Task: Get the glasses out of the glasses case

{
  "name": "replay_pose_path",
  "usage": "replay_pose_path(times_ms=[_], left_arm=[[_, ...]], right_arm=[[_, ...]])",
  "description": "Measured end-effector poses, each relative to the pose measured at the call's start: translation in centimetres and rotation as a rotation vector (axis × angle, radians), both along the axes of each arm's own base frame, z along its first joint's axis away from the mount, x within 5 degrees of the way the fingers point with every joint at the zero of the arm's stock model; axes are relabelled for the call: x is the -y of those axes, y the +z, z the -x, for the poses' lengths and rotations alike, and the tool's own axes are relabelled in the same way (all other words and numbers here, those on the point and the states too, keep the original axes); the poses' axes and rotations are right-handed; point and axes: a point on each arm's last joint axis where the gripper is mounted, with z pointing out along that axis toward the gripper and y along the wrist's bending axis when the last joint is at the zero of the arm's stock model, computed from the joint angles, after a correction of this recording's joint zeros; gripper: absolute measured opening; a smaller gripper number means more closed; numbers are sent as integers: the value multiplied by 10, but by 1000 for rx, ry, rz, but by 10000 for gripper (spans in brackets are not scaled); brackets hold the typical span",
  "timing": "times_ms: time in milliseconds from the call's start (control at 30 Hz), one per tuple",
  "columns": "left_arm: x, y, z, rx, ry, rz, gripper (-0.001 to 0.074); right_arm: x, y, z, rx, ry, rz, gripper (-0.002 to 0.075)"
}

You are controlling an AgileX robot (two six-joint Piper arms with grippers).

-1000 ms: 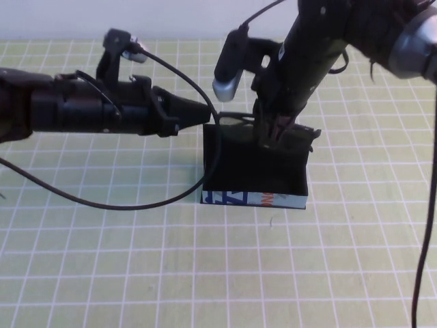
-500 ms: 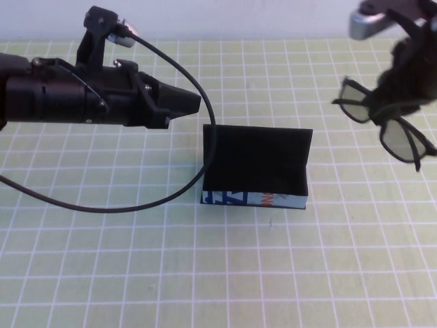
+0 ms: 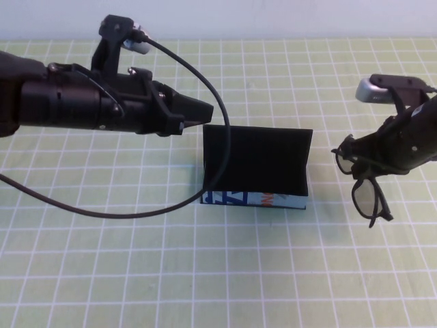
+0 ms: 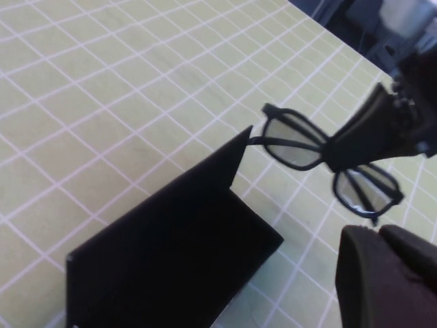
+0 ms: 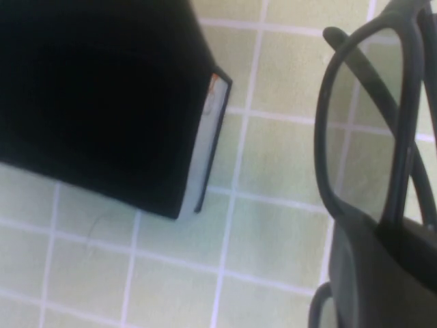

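Observation:
The glasses case (image 3: 256, 164) stands open in the middle of the mat, lid upright, its white printed front facing me; its inside looks empty. It also shows in the left wrist view (image 4: 171, 253) and the right wrist view (image 5: 102, 89). My right gripper (image 3: 365, 164) is shut on the black glasses (image 3: 367, 198) and holds them in the air to the right of the case, one lens hanging down. The glasses also show in the left wrist view (image 4: 293, 140) and the right wrist view (image 5: 362, 116). My left gripper (image 3: 205, 111) is shut and empty, just beside the lid's upper left corner.
A green mat with a white grid (image 3: 136, 273) covers the table. The left arm's black cable (image 3: 136, 212) loops over the mat to the left of the case and across its left side.
My right gripper has drawn the glasses out of the case, carried them to the right, then lowered them. My left gripper pulled back from the lid, then shifted slightly towards it again.

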Motion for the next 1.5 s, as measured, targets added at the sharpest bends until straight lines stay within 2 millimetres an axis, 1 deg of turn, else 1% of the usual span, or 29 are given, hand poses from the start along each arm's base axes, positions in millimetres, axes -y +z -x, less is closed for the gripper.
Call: replay_pose_path(times_ms=[133, 300, 367, 433, 633, 767, 867, 967, 1067, 1167, 1233, 1333, 1400, 1500], left_arm=[[3, 0, 2, -12, -7, -1, -4], [4, -1, 2, -20, -7, -2, -4], [4, -1, 2, -20, -7, -2, -4], [4, -1, 2, -20, -9, -3, -4], [4, -1, 3, -20, -11, -5, -4], [4, -1, 3, -20, -12, -10, -4], [2, 1, 5, -1, -4, -39, -4], [-2, 11, 7, 42, 37, -66, -4], [-7, 24, 9, 89, 109, -65, -4], [-11, 39, 16, 119, 149, -46, -4], [-13, 49, 23, 145, 152, -38, -4], [-18, 65, 36, 189, 164, -45, -4], [-24, 77, 47, 228, 197, -50, -4], [-38, 97, 77, 314, 282, -29, -4]], right_arm=[[-2, -20, -8, -36, -24, -15, 15], [-4, -39, -14, -84, -52, -28, 17], [-5, -45, -15, -100, -58, -27, 29], [-5, -51, -16, -116, -60, -25, 64], [-5, -54, -17, -122, -62, -22, 250], [-5, -47, -19, -136, -55, -8, 293], [-3, -34, -19, -145, -46, 17, 300], [0, -12, -14, -139, -44, 48, 290], [4, 10, 0, -150, -26, 69, 230], [7, 34, 17, -167, -6, 79, 126], [10, 53, 32, -152, 3, 76, 62], [15, 79, 60, -94, 7, 66, 9], [21, 97, 87, -41, 6, 55, -3], [29, 110, 131, 25, 5, 38, -12]])
